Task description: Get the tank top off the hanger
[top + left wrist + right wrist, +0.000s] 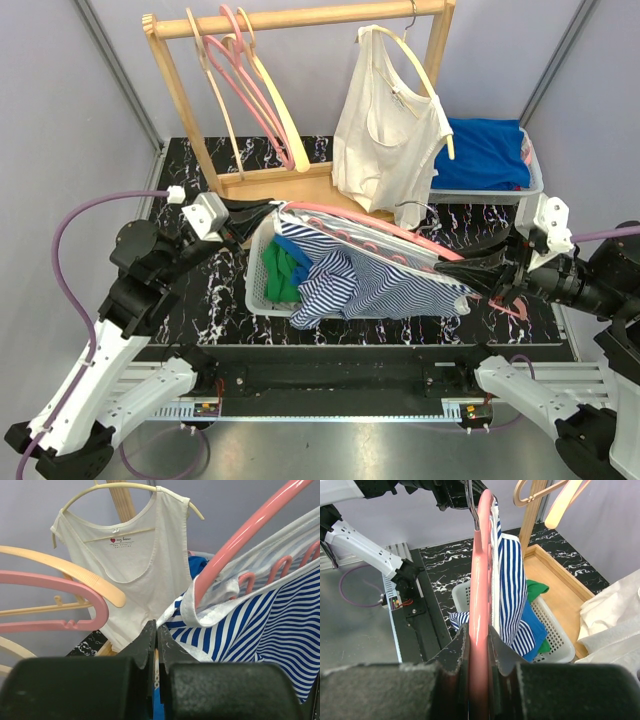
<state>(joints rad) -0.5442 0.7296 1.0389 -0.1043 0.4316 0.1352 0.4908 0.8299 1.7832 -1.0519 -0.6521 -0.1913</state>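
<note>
Black marbled table (pixel 200 300) lies under the striped tank top (pixel 380 285), draped on a pink hanger (pixel 340 215) across the frame's centre, above a white basket (pixel 255 282). The right gripper (pixel 479 637) clamps the hanger's lower-right end. The left gripper (pixel 156 635) is pinched together at the upper-left end, on what I cannot tell. Best to keep the hanger steady and slide a strap off its tip rather than tug.

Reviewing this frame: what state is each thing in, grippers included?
striped tank top: on the pink hanger, lower part drooping over the white basket.
pink hanger: off the rack, lying roughly level, clamped at one end.
right gripper: shut on pink hanger.
left gripper: shut; any grip unclear.
white tank top: hanging on a cream hanger on the rack.
white basket: holds green and blue clothes.
</note>
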